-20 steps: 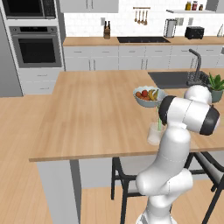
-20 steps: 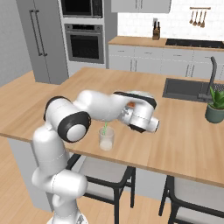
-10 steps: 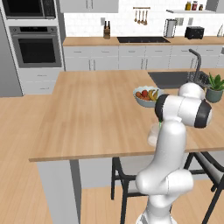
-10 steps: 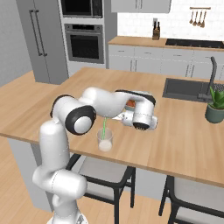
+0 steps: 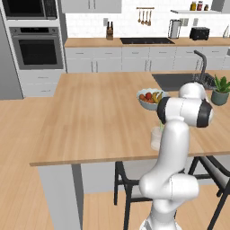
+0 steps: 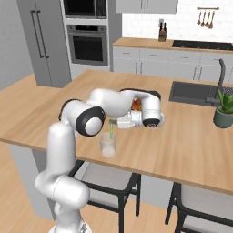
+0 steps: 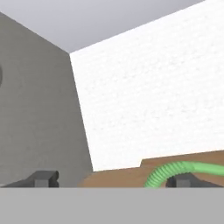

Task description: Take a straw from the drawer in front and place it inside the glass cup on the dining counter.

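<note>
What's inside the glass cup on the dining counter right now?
The green straw stands in the glass cup on the dining counter, its top sticking above the rim. Its lower end, behind the whitish wall, is hard to make out.

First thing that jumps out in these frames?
The white arm, folded low over the dining counter, with its gripper just above the glass cup at the near edge. The green straw stands upright in the cup. A fruit bowl sits behind, by the sink.
</note>
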Controlling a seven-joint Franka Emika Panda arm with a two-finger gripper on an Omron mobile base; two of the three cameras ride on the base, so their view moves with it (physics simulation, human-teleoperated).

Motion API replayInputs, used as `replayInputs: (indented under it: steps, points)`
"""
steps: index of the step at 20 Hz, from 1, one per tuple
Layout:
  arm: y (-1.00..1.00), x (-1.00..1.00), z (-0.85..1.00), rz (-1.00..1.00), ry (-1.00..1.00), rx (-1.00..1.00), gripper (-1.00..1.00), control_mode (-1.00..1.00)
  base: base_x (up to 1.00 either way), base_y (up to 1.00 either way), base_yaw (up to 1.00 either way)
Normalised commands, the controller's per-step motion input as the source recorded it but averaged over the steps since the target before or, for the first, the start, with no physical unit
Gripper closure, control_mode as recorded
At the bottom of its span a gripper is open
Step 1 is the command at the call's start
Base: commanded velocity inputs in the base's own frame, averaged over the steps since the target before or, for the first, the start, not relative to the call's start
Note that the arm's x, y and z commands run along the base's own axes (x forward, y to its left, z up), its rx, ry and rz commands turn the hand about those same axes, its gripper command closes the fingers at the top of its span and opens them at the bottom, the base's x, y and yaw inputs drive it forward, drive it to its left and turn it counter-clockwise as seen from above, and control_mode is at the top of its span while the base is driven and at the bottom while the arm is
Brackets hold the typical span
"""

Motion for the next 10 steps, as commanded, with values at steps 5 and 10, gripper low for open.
replayInputs:
  steps: [5, 10]
  points:
    - [0.0, -0.09, -0.01, 0.15, -0.27, 0.0, -1.0, -1.0, 0.0, 0.0, 0.0]
    - [0.0, -0.34, -0.24, 0.16, -0.21, 0.0, -1.0, -1.0, 0.0, 0.0, 0.0]
